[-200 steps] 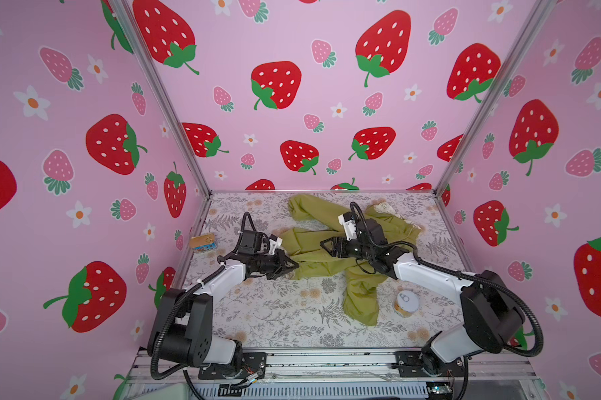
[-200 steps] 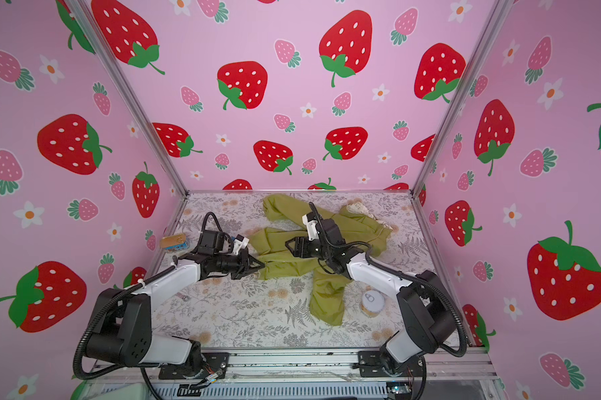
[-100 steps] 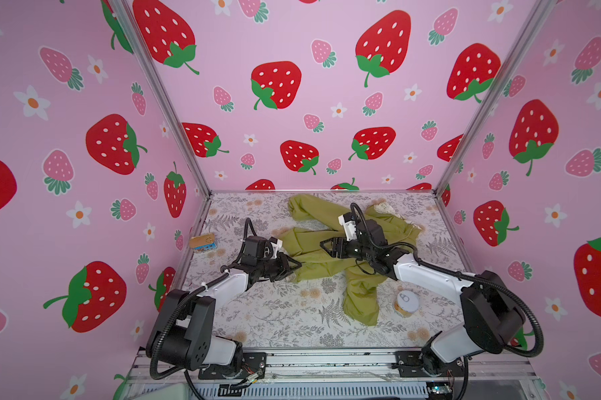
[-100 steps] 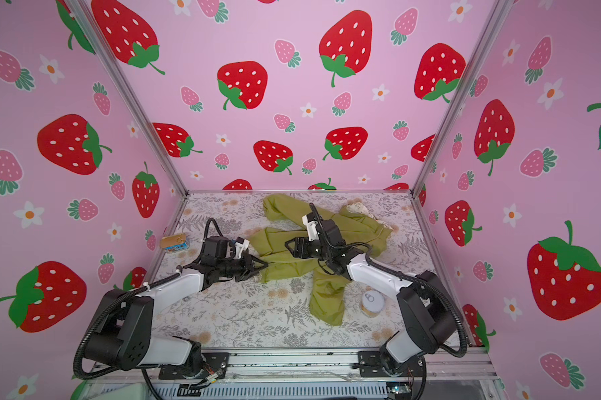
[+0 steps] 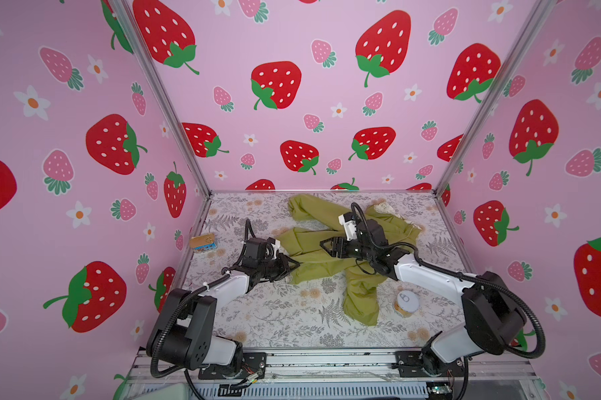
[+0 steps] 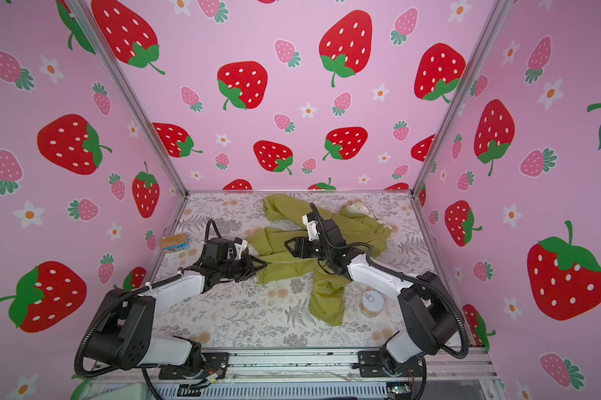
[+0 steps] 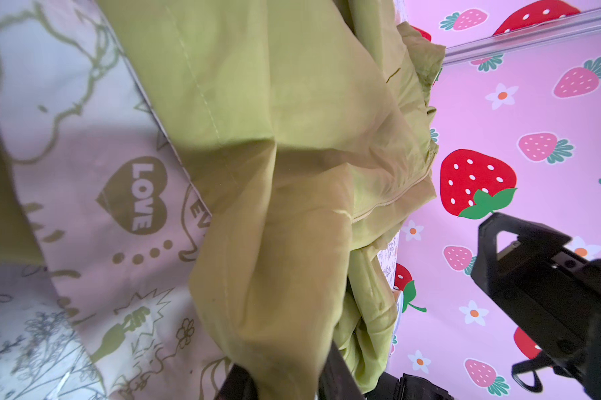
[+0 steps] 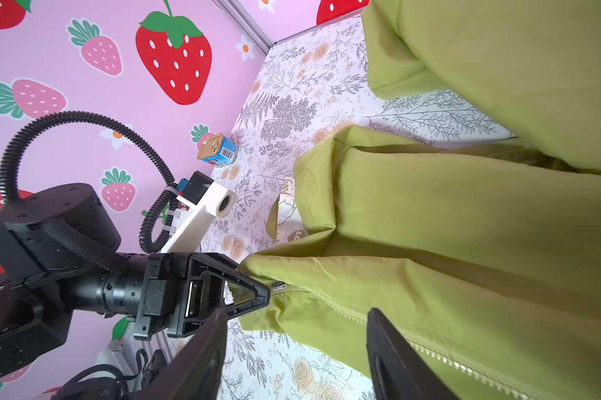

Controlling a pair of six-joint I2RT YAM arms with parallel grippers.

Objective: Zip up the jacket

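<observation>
Small olive-green hooded fabric jacket [image 5: 309, 258] lies crumpled mid floral-print table [image 5: 275, 311]: light, limp, slippery, so it will likely bunch. Left gripper [image 5: 295, 266] straddles hem corner; whether it grips is unclear. Right gripper [image 5: 326, 247] is spread wide, empty, above zipper teeth [image 8: 441, 358]. You pin the hem and pinch small metal zipper pull [image 8: 278, 285].

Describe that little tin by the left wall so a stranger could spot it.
On the floral table, look along the edge by the left wall. The tin lies there alone, clear of the jacket. Unlike the round white-lidded can, it is rectangular, gold-topped, blue-sided.
</observation>
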